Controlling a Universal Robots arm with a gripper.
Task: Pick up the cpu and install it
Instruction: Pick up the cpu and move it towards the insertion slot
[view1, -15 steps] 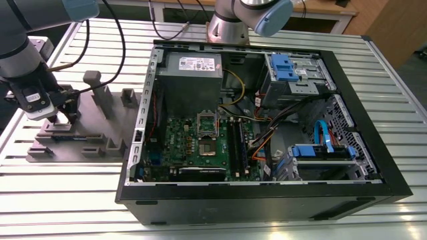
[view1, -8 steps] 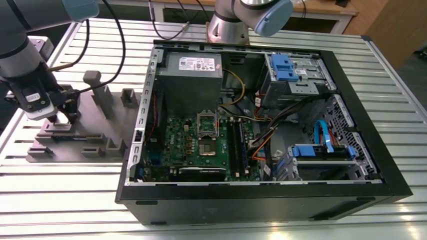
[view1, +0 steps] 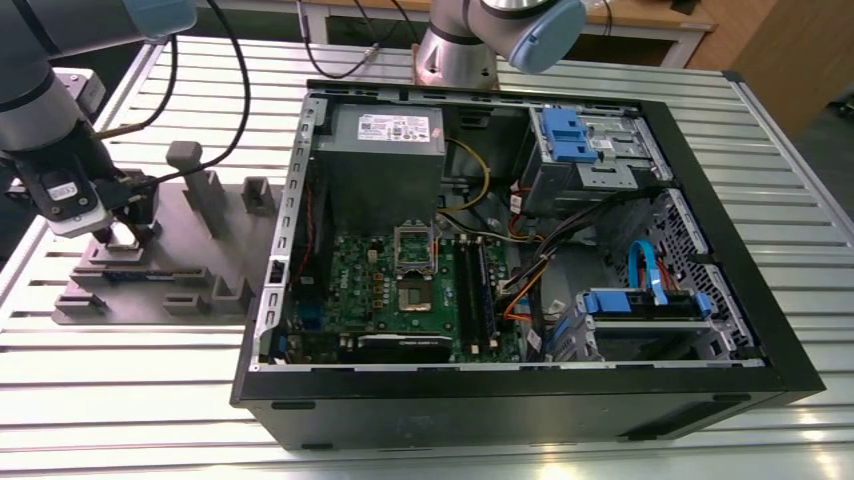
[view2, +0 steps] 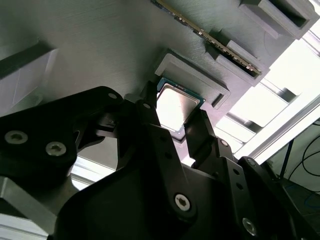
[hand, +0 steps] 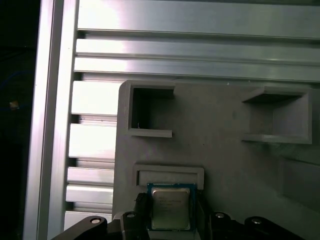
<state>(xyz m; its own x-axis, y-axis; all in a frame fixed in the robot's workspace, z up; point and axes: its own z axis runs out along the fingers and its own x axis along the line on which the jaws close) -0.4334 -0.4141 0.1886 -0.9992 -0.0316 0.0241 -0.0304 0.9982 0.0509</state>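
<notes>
The metal table (view1: 400, 70) is lying under the grey fixture (view1: 147, 300) and sticking out past it on every side. The open computer case (view1: 534, 400) is sitting on the exterior view's right of the fixture, just beside it. The fixture itself is lying flat, with blocks and posts sticking up from it.

My arm (view1: 54, 130) is reaching down over the end of the fixture that is farthest from the case. My gripper (view1: 120, 238) is hanging right over the fixture there, very close to its top. In both wrist views my gripper (view2: 175, 120) (hand: 170, 212) is only a little way open, just as wide as the cpu. One finger (view2: 150, 120) is pressing on one side of the chip and the other finger is pressing on the opposite side.

A long thin card (view2: 225, 45) is resting in a slot of the fixture, near my fingers.

The cpu (view2: 175, 102) (hand: 170, 207) is sitting shiny side up on the fixture, touching a small raised ledge (hand: 170, 176).
</notes>
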